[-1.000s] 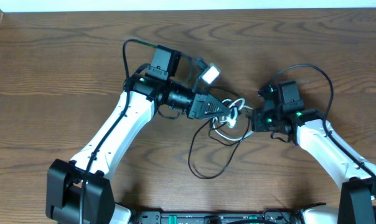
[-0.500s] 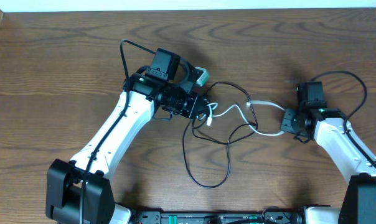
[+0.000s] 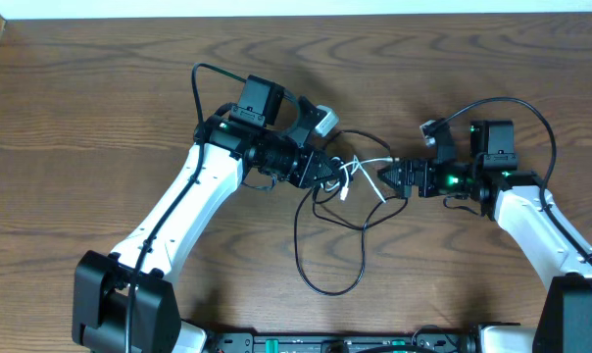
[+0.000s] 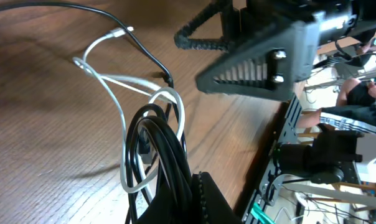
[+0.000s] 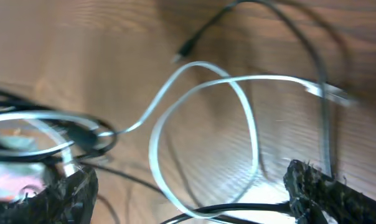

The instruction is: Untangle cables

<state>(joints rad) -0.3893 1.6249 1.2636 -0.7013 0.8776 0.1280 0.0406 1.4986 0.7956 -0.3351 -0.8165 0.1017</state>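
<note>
Pinching the bunched cables [image 4: 166,149] (black strands plus one white cable [image 5: 249,118]), your left gripper [image 3: 334,169] had its jaws pressed together on them over the table [image 3: 80,118], while your right gripper [image 3: 386,178] stood spread wide, the white loop lying between its fingers [image 5: 63,196].
</note>
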